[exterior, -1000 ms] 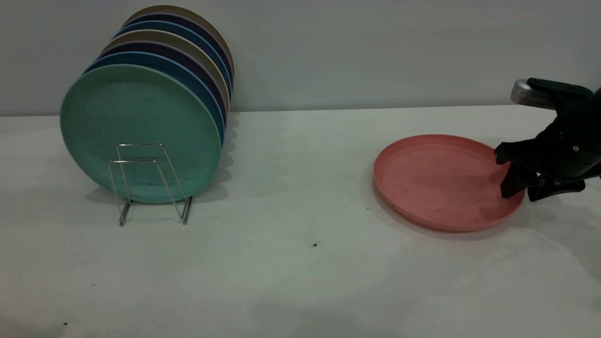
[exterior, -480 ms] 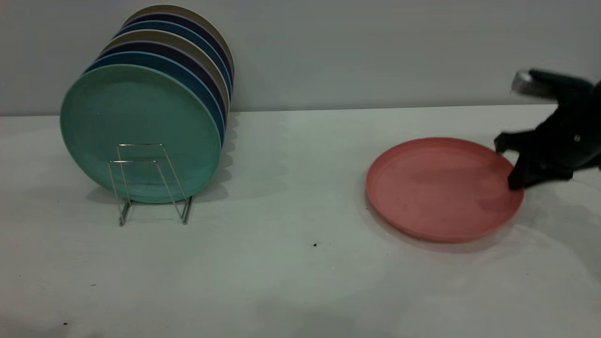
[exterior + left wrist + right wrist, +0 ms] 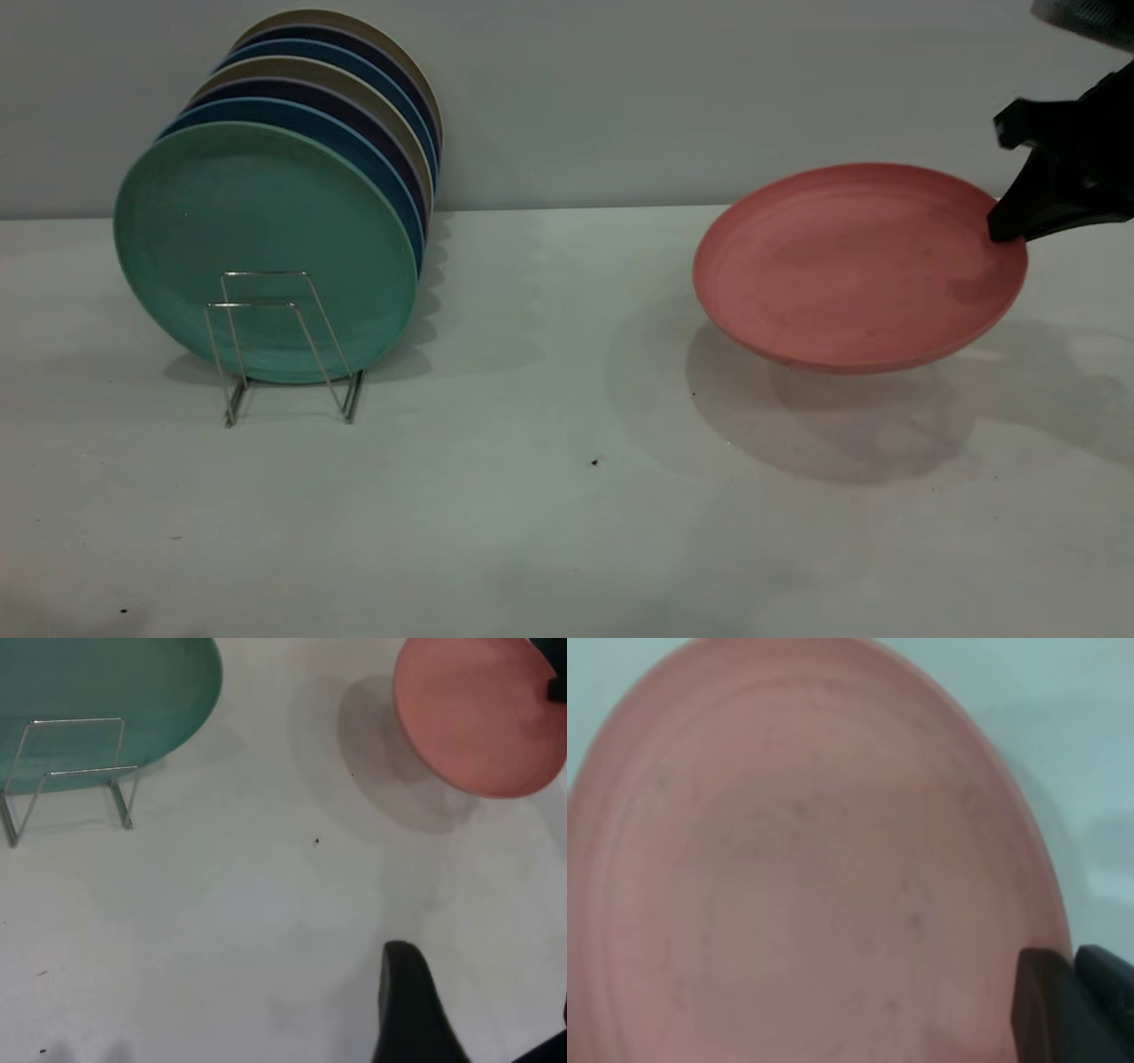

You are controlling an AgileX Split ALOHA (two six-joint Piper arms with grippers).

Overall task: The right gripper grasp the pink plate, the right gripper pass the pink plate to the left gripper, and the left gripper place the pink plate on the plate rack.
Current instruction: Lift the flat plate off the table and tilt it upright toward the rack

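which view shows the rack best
The exterior view: the rack shows whole, its two front wire loops empty before the green plate, feet on the table. The left wrist view shows the same loops from above, with only part of that plate. The right wrist view shows no rack, only the pink plate.

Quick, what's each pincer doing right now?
Right pincer: shut on the pink plate, lifted off the table.
Left pincer: open and empty, above the table.

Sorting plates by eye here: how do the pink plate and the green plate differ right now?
The pink plate hangs above the table, near flat, held at its rim by the right tool; the green plate stands on edge in the rack, foremost in a row. Both are round and look similar in size.
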